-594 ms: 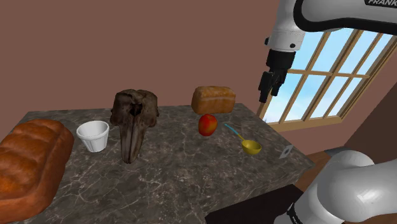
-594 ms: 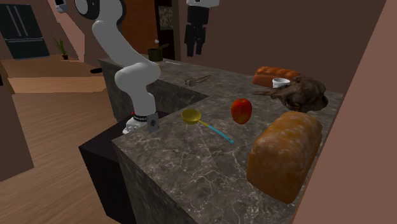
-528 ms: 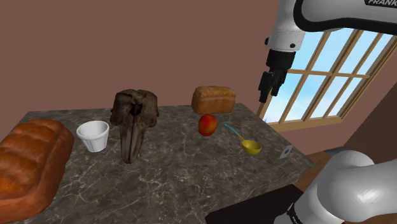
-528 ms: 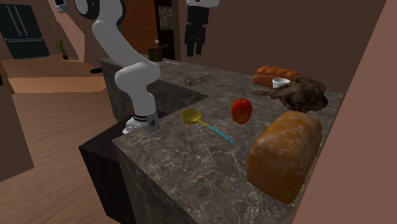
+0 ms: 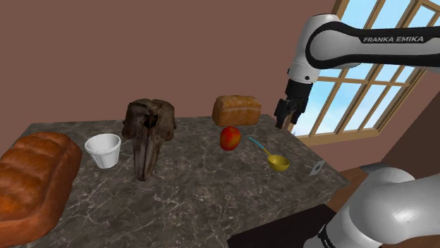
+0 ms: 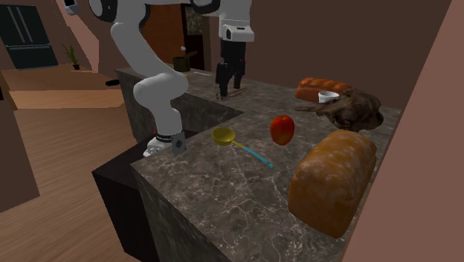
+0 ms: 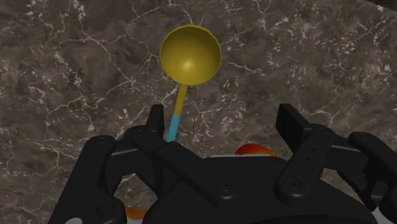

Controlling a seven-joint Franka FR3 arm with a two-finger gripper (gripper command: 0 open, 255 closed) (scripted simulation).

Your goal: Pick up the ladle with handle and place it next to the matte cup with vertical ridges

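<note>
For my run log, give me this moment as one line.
claw: open, above ladle, no contact | ladle: flat on counter near apple | cup: far from ladle

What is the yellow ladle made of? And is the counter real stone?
The ladle looks like smooth plastic or maybe painted metal: its yellow bowl has a soft shine, and the handle turns blue. The counter looks like polished marble: dark grey with thin pale veins running through it.

A home kitchen, we reckon.
We see a dark veined marble counter (image 5: 204,190) bearing a golden-brown bread loaf (image 5: 236,110) and a red apple (image 5: 230,139), beside a tan-framed paned window (image 5: 374,91).
</note>
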